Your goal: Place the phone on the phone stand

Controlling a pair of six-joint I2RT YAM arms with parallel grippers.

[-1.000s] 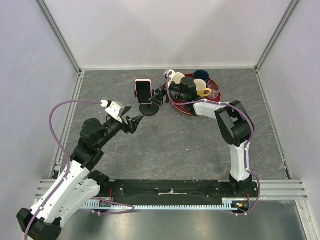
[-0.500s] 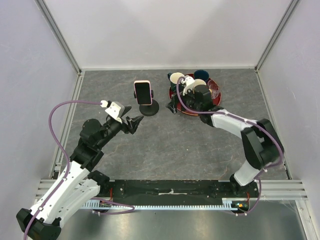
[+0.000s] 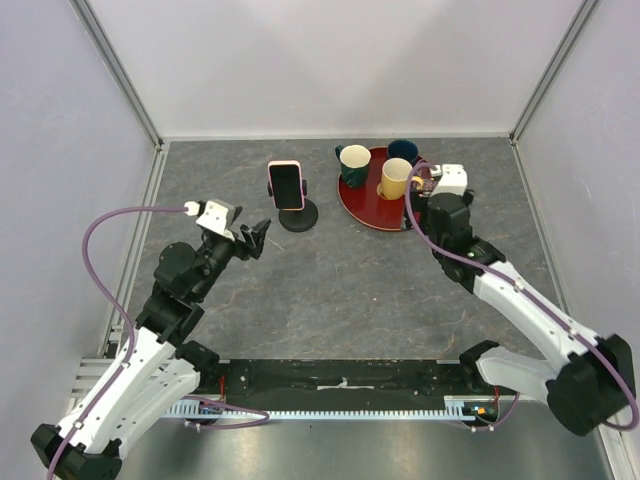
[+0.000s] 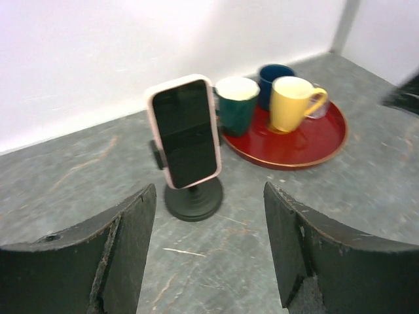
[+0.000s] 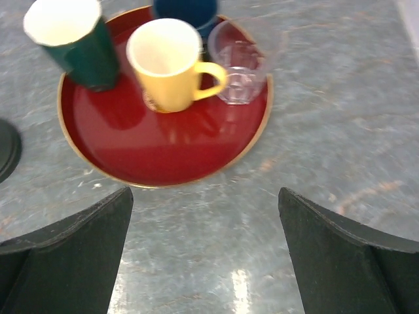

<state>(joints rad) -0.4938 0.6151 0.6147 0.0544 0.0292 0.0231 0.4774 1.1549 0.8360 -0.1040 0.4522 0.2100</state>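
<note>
The phone (image 3: 286, 186), black screen with a pink case edge, stands upright and leaning back in the clamp of the black phone stand (image 3: 298, 216) at the back middle of the table. It also shows in the left wrist view (image 4: 185, 131) on the stand's round base (image 4: 194, 198). My left gripper (image 3: 258, 232) is open and empty, a short way in front and to the left of the stand, pointing at it (image 4: 208, 216). My right gripper (image 3: 428, 197) is open and empty, over the table at the near right edge of the red tray (image 5: 204, 196).
A round red tray (image 3: 350, 208) sits right of the stand, holding a green mug (image 3: 354, 160), a yellow mug (image 3: 396, 176), a blue mug (image 3: 403, 150) and a clear glass (image 5: 241, 62). White walls enclose the table at the back and sides.
My right gripper has pulled away from the phone and stand and moved right to the right edge of the tray. The phone stays on the stand. My left gripper has shifted slightly left.
</note>
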